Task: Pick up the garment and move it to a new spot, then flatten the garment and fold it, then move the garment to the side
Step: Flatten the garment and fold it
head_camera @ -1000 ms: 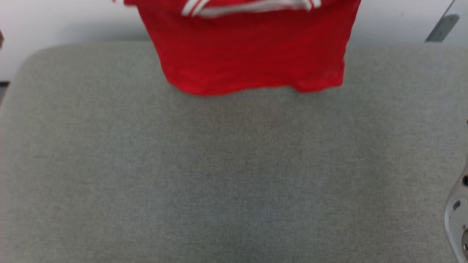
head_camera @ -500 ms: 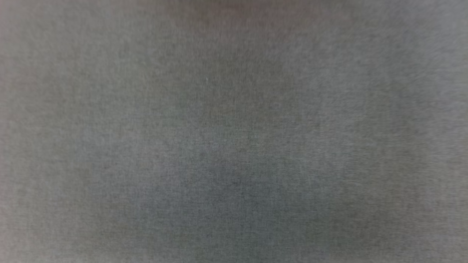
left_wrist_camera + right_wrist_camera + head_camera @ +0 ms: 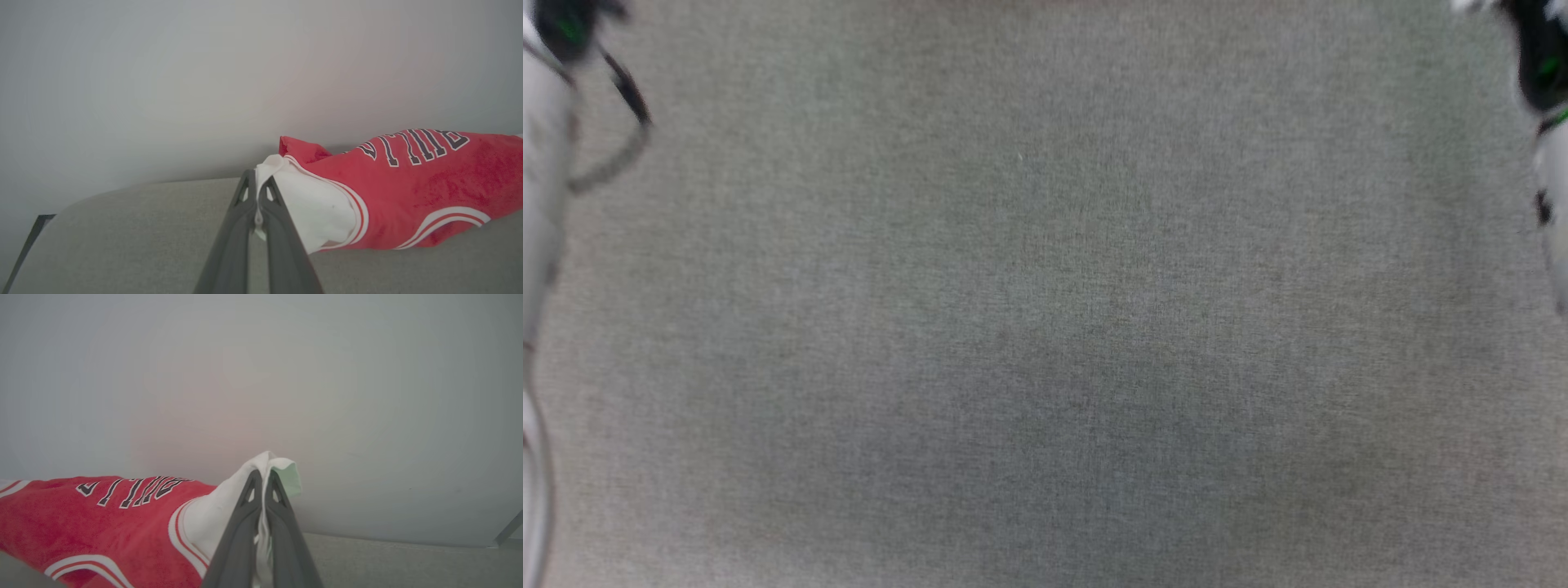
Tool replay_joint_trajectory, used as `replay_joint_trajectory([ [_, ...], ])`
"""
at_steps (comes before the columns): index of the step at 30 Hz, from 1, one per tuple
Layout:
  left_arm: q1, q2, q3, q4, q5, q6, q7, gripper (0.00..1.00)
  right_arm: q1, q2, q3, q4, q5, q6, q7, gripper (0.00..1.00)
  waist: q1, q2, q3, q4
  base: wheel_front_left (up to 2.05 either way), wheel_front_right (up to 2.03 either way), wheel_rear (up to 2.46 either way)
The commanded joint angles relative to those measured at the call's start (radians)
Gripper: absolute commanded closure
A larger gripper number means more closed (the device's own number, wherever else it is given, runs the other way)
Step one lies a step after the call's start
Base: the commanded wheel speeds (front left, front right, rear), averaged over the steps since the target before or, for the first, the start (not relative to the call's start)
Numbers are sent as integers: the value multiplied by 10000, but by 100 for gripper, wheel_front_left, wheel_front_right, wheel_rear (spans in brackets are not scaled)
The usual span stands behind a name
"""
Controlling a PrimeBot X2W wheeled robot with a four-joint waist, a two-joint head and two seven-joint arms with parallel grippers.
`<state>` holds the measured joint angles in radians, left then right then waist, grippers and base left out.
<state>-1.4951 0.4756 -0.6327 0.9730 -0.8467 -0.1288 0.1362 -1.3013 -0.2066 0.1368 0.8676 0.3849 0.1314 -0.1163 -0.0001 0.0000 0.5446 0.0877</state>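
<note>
The first step looked done, as far as the views allowed a judgement: the garment (image 3: 408, 196) was off the pile and held up by both arms, strung out sideways between them at the far end of the bench (image 3: 122, 237), close to the pale wall (image 3: 204, 81). Its red body sagged in the middle, and the lower edge seemed to rest on the grey surface, though the exact contact was hard to make out. The black lettering faced the wrist cameras and read upside down there. Nothing showed it spread flat or creased into a fold, so setting it down at the new spot, flattening, folding and the last shift to the side all appeared to be left.

The left tool (image 3: 256, 179) had its two dark fingers pressed together on the edge of one white sleeve (image 3: 314, 204) — a thin strip of white cloth ran down between them, and the sleeve bunched just to the right of the tips. The right tool (image 3: 264, 475) was clamped the same way on the other white sleeve (image 3: 216, 514), the cloth folding up and over its fingertips, with the red body trailing off to the left in that view.

From the head camera the near and middle bench lay bare and grey — a pale left forearm (image 3: 539, 204) at one edge, a pale right forearm (image 3: 1553, 163) at the other, both blurred.
</note>
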Motion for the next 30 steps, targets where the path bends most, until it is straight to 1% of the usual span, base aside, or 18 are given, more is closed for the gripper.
replay_joint_trajectory([
  [1, 451, 6, -53, -104, -325, -17, 287, 100, 423, -72, 305, -126, 408, -15, 487, 100, 1, 0, -666, -74, 0, 0, 0],
  [3, 1086, 124, -324, -385, -620, -18, 837, 100, 989, -288, 628, -443, 1103, -15, 1318, 100, 1, 0, -1039, -130, 0, 0, 0],
  [7, 2417, 508, -636, -1120, -1138, -19, 1511, 100, 2352, -804, 1053, -1472, 2302, -15, 2600, 100, 1, 0, -1761, -221, 0, 0, 0],
  [11, 3666, 1111, -768, -2005, -1389, -18, 1692, 100, 3830, -1500, 1119, -2757, 3162, -15, 3471, 100, 1, 0, -2363, -303, 0, 0, 0],
  [14, 4688, 1576, -788, -2788, -1586, 184, 1857, 100, 5029, -1916, 901, -3686, 3557, -15, 4072, 100, 1, 0, -2725, -357, 0, 0, 0],
  [17, 5672, 2192, -771, -3868, -1833, 522, 2141, 100, 6193, -2275, 649, -4536, 3951, -15, 4930, 100, 1, 0, -3054, -412, 0, 0, 0],
  [20, 6811, 2831, -724, -5227, -2191, 963, 2505, 100, 7414, -2537, 425, -5420, 4212, -15, 5932, 100, 1, 0, -3340, -450, 0, 0, 0],
  [24, 8253, 3916, -528, -7257, -2703, 1827, 2875, 100, 8967, -2652, -224, -6680, 4545, -15, 7185, 100, 1, 0, -3640, -479, 0, 0, 0],
  [25, 8253, 3916, -528, -7257, -2703, 1827, 2875, 100, 8967, -2652, -224, -6680, 4545, -15, 7185, 100, 1, 0, -3640, -479, 0, 0, 0],
  [30, 10090, 5231, -197, -9705, -3567, 3041, 3166, 100, 10900, -2382, -1192, -8154, 4683, -15, 8777, 100, 1, 0, -3760, -460, 0, 0, 0],
])
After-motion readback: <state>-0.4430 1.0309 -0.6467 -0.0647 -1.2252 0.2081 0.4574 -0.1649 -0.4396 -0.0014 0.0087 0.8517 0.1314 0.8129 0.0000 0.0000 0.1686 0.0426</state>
